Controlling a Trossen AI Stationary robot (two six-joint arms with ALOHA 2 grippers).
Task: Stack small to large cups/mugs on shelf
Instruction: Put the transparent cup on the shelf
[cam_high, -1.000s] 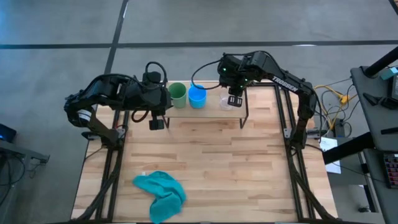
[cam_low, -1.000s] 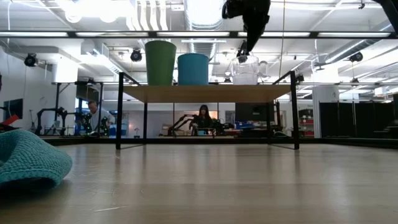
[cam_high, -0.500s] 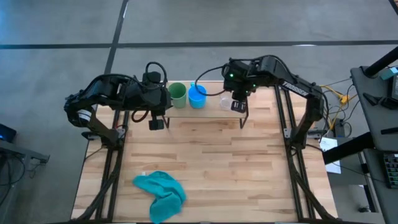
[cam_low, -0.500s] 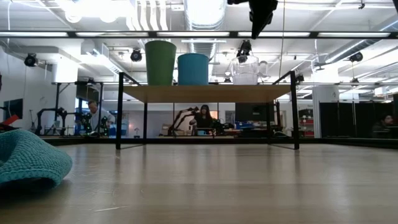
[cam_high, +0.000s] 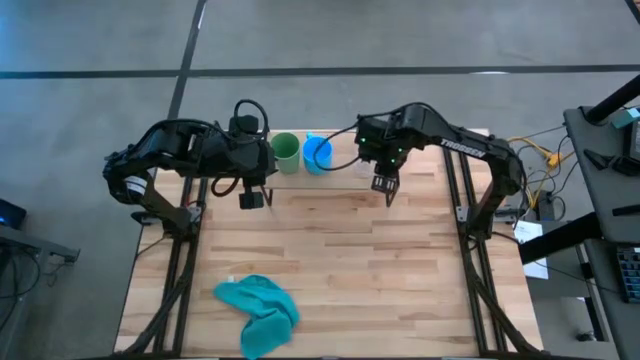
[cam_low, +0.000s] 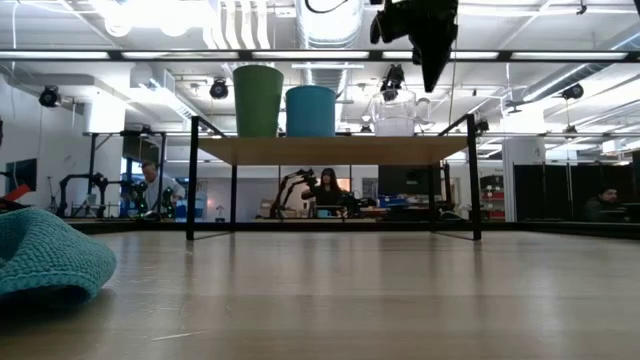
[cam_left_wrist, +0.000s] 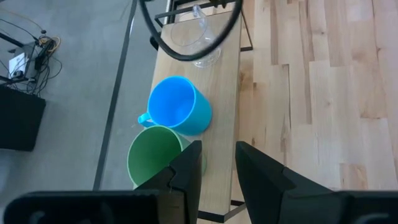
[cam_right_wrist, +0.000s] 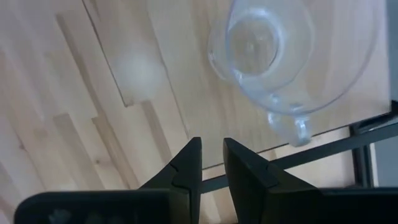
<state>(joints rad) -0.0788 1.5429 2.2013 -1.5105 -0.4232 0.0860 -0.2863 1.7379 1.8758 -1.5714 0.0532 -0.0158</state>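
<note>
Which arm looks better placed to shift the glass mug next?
Probably the right: its gripper hangs just beside the glass mug, while the left gripper waits beyond the green tumbler.

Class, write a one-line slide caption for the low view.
Green tumbler, blue mug and glass mug stand in a row on the shelf; the right claw hangs above, teal cloth in front.

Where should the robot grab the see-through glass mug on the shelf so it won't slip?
Probably by the rim, coming straight down from above. The clear glass mug stands upright and open-topped on the shelf, so one finger of the right claw could go inside and one outside. Choose the wall away from its handle and from the blue mug.
</note>
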